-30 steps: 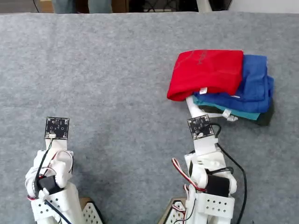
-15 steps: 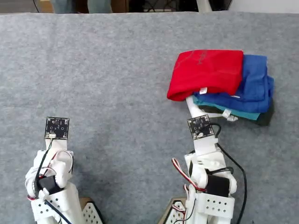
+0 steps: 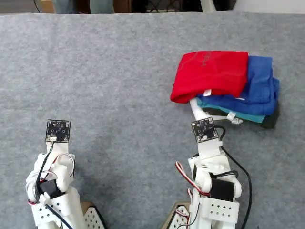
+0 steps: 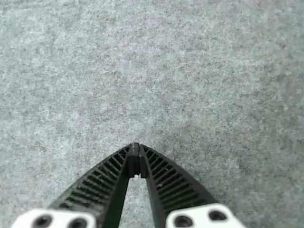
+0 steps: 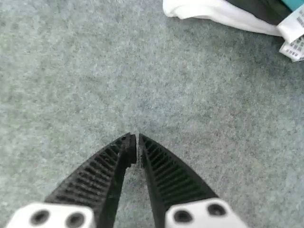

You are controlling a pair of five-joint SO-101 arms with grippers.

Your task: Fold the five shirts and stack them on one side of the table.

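5 shirts [image 3: 224, 86] are lying stacked by the tabletop's [image 3: 119, 71] right edge; left gripper [image 4: 134, 152] and right gripper [image 5: 133, 142] are resting closed, empty, task seemingly done.

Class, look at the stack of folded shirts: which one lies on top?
The red shirt; it overlaps the blue shirt, with an edge of the teal shirt peeking out underneath.

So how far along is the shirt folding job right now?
Done: a folded red shirt tops a pile with a blue shirt, teal shirt, white shirt and dark shirt on one side of the grey felt table. In hand: nothing; the left gripper and right gripper are shut and empty over bare felt. Left: no loose shirt shows, so the job looks finished.
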